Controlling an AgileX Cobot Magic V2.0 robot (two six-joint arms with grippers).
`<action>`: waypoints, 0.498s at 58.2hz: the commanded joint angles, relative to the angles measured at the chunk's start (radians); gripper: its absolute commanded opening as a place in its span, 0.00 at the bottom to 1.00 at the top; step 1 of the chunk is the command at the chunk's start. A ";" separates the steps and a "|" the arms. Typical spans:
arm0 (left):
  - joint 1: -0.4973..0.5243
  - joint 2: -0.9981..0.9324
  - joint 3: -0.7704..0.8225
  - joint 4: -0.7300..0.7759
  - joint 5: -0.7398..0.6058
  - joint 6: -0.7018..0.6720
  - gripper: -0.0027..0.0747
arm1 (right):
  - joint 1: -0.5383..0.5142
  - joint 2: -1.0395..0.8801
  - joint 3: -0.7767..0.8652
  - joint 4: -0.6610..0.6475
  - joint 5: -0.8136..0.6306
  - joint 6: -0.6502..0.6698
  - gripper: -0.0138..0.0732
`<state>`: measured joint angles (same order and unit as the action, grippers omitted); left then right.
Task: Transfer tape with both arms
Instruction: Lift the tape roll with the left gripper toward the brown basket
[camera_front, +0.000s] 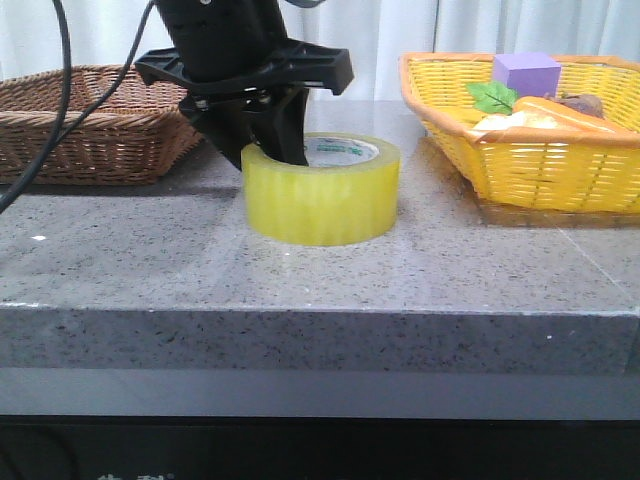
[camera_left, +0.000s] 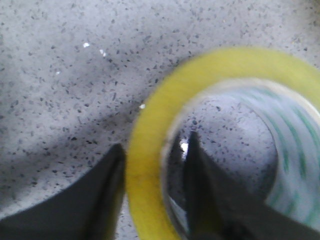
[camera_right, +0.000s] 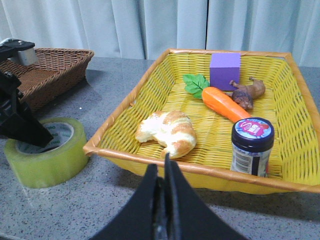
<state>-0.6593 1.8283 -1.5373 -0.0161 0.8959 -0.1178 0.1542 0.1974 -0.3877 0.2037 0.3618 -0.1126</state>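
Observation:
The tape (camera_front: 320, 195) is a wide yellow translucent roll with a white, green-lettered core. It lies flat on the grey speckled table, between the two baskets. My left gripper (camera_front: 272, 150) comes down over its back left side. In the left wrist view this gripper (camera_left: 155, 142) straddles the tape's wall (camera_left: 147, 165): one black finger (camera_left: 107, 185) lies against the outside, the other (camera_left: 200, 180) is inside the core with a dark gap beside it. My right gripper (camera_right: 164, 170) hovers shut and empty in front of the yellow basket, with the tape (camera_right: 45, 160) off to its side.
The yellow basket (camera_front: 520, 140) at the right holds a purple cube (camera_right: 224, 71), a carrot (camera_right: 225, 102), a croissant (camera_right: 167, 131), a dark jar (camera_right: 251, 145) and a small brown figure. A brown wicker basket (camera_front: 90, 120) stands at the left. The table's front edge (camera_front: 320, 315) is close.

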 joint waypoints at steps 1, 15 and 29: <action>-0.004 -0.043 -0.032 -0.017 -0.025 -0.006 0.21 | -0.005 0.010 -0.022 0.002 -0.076 -0.001 0.11; -0.004 -0.110 -0.075 -0.021 0.002 -0.006 0.13 | -0.005 0.010 -0.022 0.002 -0.076 -0.001 0.11; 0.036 -0.188 -0.188 0.016 0.012 -0.006 0.13 | -0.005 0.010 -0.022 0.002 -0.077 -0.001 0.11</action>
<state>-0.6480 1.7163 -1.6527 0.0000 0.9596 -0.1178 0.1542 0.1974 -0.3877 0.2037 0.3618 -0.1126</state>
